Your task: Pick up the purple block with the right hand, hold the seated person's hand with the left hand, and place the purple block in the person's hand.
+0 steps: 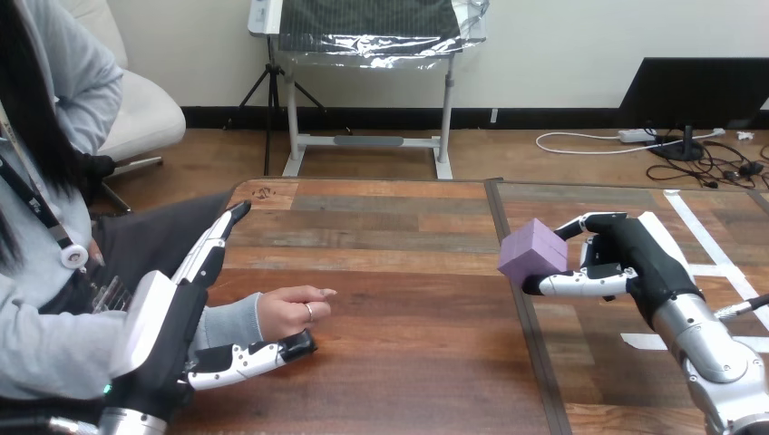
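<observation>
over table [408,272], right hand [635,254] grips purple block [533,252] (fingers [594,220] partly hidden behind)

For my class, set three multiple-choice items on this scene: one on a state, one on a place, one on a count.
1. The left robot hand, beside the person's hand, has its fingers:
A straight
B balled in a fist
C curled round a wrist

2. The purple block is:
A lying beside the left robot hand
B in the right robot hand
C in the person's hand

3. Blocks in view:
A one
B two
C three

Key: 1 A, the fingers stretch out straight; 2 B, its fingers and thumb pinch the block; 3 A, one block shows.
</observation>
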